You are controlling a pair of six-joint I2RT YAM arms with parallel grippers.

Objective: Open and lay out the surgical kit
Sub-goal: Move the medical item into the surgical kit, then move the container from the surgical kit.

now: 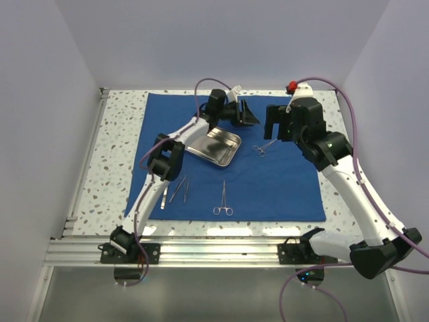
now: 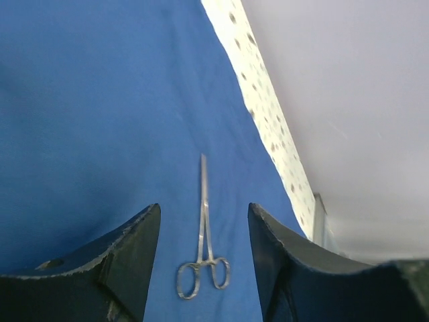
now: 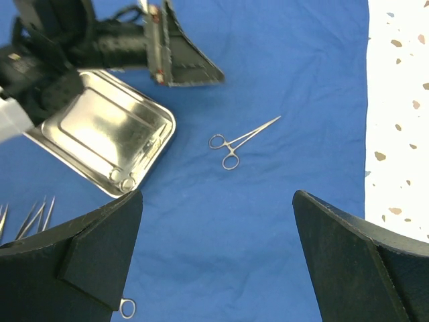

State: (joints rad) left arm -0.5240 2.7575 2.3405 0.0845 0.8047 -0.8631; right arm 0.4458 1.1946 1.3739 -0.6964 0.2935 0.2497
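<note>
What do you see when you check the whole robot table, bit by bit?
Surface: speckled table, with a blue cloth spread flat on it.
Job's things: steel tray, far clamp beside it, near clamp and tweezers towards the arms; all on the cloth.
Clutter: none seen.
Grippers: left gripper open, empty; right gripper open, empty.
Cables: purple cables loop along both arms.
Surroundings: white walls; metal rail at the near edge.
</note>
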